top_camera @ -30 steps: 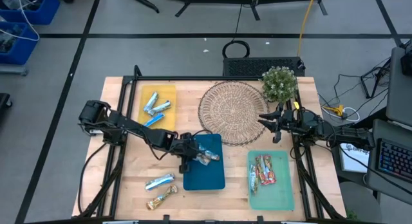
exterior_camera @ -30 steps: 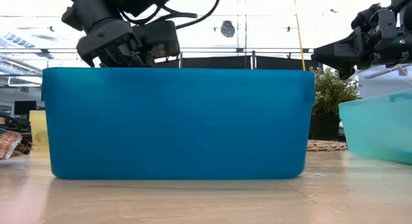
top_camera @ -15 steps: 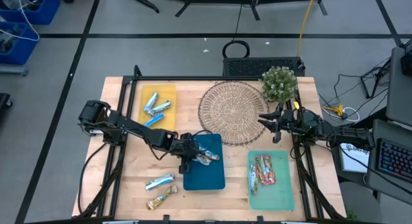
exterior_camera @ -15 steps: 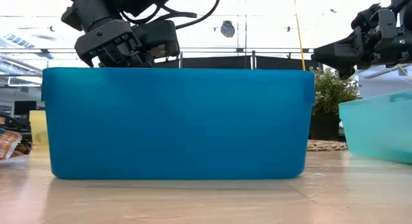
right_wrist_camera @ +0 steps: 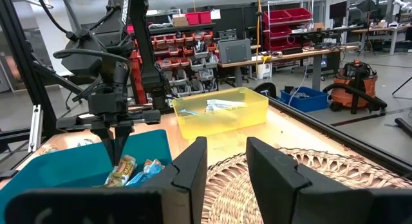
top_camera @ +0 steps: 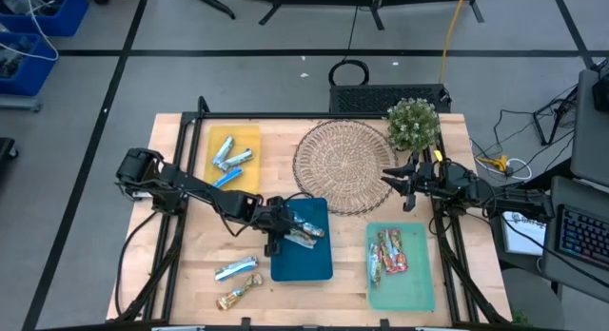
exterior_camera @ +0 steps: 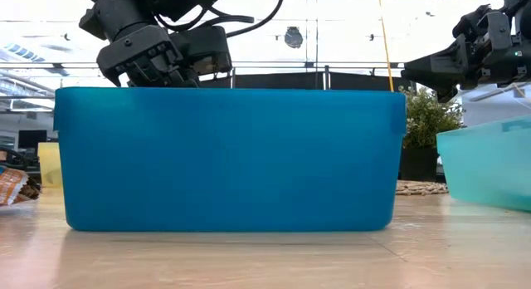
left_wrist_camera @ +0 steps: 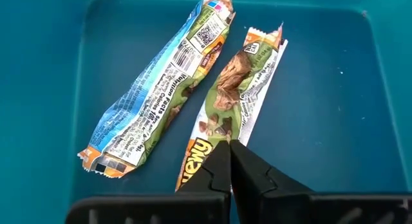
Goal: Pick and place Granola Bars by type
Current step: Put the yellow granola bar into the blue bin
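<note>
Left claw (left_wrist_camera: pixel 229 161) pinches shut on tan granola bar (left_wrist_camera: pixel 233 103).

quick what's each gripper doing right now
Left gripper: closed on the end of a tan granola bar in the blue tray.
Right gripper: open, empty.

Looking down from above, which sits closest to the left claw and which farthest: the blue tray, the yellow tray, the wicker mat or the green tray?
From the left gripper, in the high view:
1. Blue tray: directly under it.
2. Wicker mat and yellow tray: too close to call, mat beyond, tray at the far left.
3. Green tray: front right.
</note>
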